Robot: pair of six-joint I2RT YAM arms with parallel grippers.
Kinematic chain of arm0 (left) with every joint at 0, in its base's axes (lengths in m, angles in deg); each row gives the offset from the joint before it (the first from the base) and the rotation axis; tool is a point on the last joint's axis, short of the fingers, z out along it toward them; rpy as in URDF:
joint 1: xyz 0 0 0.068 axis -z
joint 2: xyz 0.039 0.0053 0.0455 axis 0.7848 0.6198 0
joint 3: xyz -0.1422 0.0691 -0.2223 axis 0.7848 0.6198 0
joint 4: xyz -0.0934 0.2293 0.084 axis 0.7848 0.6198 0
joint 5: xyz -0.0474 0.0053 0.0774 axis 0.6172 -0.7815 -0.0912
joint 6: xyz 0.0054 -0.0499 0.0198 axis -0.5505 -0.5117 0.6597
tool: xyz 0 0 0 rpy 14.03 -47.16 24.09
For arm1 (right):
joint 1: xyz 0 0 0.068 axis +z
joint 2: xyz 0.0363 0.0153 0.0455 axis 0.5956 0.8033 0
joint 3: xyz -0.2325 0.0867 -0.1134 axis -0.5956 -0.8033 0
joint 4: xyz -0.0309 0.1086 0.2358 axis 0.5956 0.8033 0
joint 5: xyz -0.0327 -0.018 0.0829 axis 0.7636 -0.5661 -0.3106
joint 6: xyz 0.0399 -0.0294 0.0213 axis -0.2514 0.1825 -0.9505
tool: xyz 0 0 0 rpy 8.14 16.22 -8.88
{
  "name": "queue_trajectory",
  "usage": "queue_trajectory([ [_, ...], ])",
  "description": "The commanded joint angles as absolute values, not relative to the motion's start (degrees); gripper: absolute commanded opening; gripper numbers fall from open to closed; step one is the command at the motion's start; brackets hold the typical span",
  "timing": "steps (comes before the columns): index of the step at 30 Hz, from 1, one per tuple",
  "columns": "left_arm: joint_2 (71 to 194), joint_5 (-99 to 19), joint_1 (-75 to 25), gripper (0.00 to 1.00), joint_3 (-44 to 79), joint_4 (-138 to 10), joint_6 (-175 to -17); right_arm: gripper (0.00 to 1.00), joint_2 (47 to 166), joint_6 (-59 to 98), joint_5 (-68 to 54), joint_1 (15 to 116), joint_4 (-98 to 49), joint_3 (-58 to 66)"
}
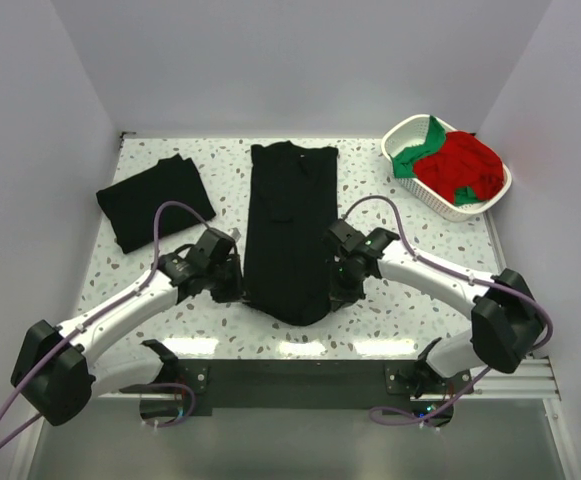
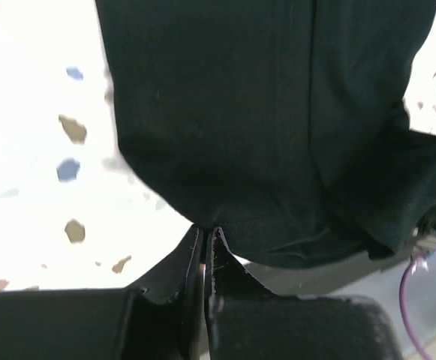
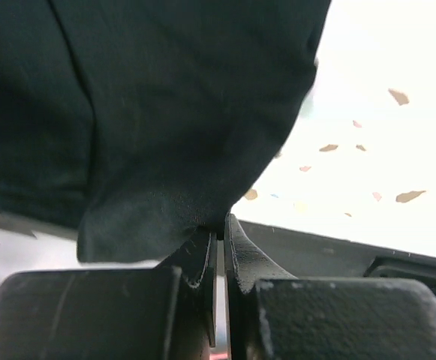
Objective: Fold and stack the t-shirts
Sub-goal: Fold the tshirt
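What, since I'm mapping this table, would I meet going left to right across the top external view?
A folded black t-shirt → left gripper, shut on the next item's near edge → long black t-shirt → right gripper, shut on it too → white basket holding red and green shirts.

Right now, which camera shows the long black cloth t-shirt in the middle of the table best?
The top external view: it shows the whole long black cloth t-shirt, laid out lengthwise as a narrow strip. Each wrist view shows only its near edge up close, pinched in that arm's shut jaws.
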State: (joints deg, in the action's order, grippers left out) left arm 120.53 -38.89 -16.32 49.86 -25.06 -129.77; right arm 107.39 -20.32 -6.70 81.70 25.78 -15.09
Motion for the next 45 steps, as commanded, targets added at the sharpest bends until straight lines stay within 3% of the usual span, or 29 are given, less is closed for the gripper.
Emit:
queue_trajectory([
  [1, 122.23, -44.47, -16.28, 0.0, 46.26, -30.36, -130.79, 0.0, 109.1, -21.15, -2.02, 79.8, 23.06, -10.68],
  [11, 130.22, -47.38, -19.44, 0.0, 43.45, -41.07, -130.71, 0.0, 115.16, -16.41, -0.26, 71.37, 20.42, -3.74],
  [20, 141.28, -44.13, -28.66, 0.0, 36.25, -50.05, -127.37, 0.0, 125.62, -11.66, 2.46, 68.2, 20.77, 6.45],
  [45, 164.15, -44.3, -34.91, 0.0, 11.64, -49.0, -122.09, 0.0, 146.28, -5.94, 0.97, 59.49, 25.25, 31.06],
])
